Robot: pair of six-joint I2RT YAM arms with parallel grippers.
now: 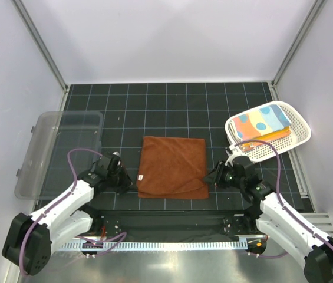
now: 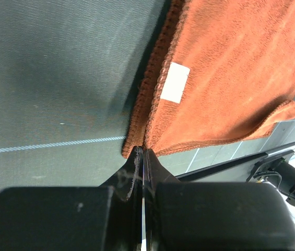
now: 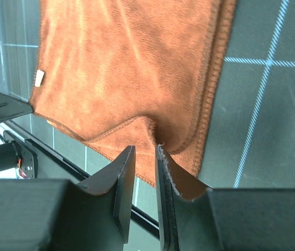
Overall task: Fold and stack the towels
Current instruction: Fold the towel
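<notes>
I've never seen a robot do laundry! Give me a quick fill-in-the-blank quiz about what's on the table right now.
1. The white basket stands on the robot's ____ side.
2. The top towel in it is light ____ with orange spots.
3. The left gripper, at the rust-brown towel's near-left corner, has its jaws ____.
4. The clear plastic bin stands on the robot's ____ side.

Missing words: right; blue; shut; left.
</notes>
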